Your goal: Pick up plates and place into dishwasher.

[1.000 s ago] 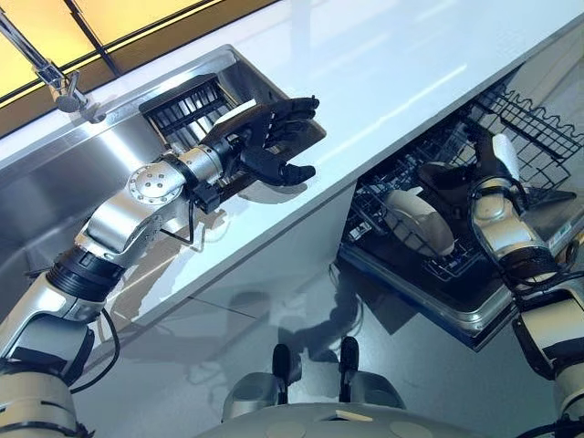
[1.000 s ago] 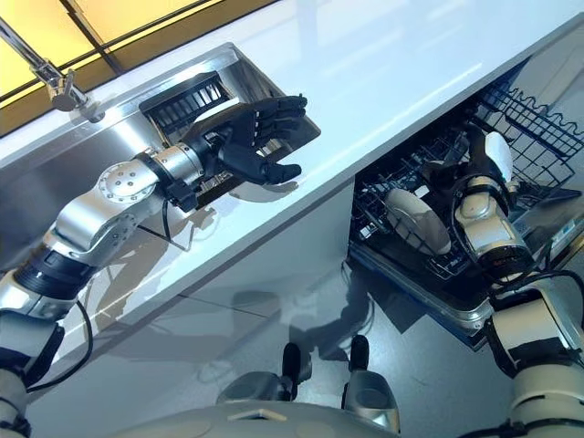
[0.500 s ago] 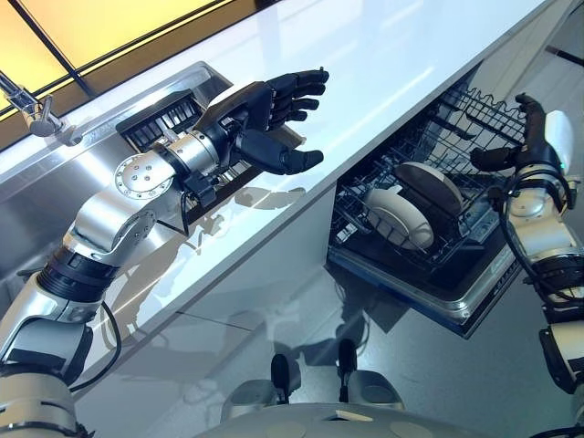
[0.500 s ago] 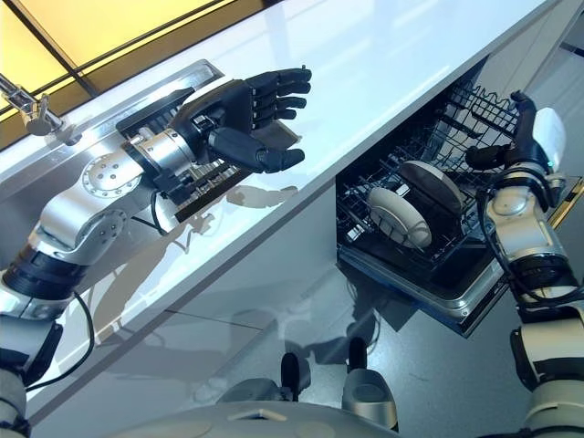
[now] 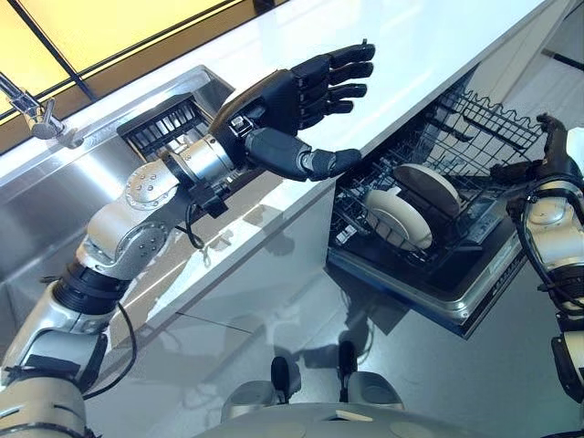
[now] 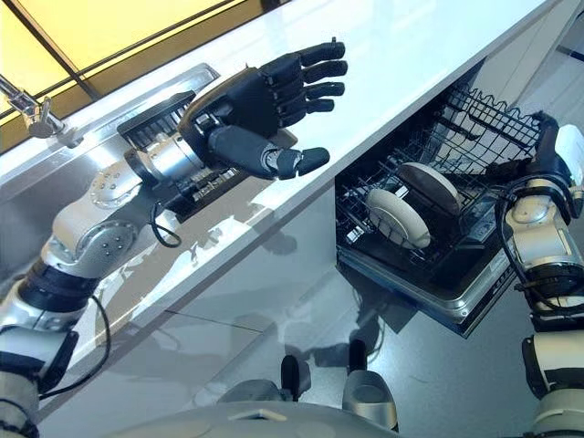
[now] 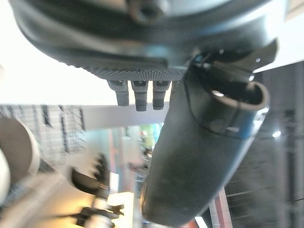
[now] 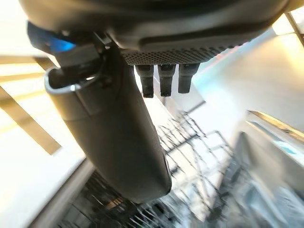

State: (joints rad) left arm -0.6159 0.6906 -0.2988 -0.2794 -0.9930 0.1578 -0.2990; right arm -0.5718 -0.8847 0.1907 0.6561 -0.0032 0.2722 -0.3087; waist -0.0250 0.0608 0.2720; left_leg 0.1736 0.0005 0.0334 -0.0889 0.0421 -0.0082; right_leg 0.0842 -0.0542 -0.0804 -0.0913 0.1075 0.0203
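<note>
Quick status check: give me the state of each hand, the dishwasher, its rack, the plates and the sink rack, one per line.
Left hand: open, empty, raised over the white countertop.
Right hand: open, empty, beside the rack.
Dishwasher door: open.
Black wire dishwasher rack: pulled out.
Two white plates: standing on edge in the rack.
Black slotted rack in the steel sink: no plates visible.

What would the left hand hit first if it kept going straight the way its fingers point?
Probably nothing close: the open left hand hangs above the white countertop, fingers pointing along it, past the dishwasher rack. Depth is unclear.
</note>
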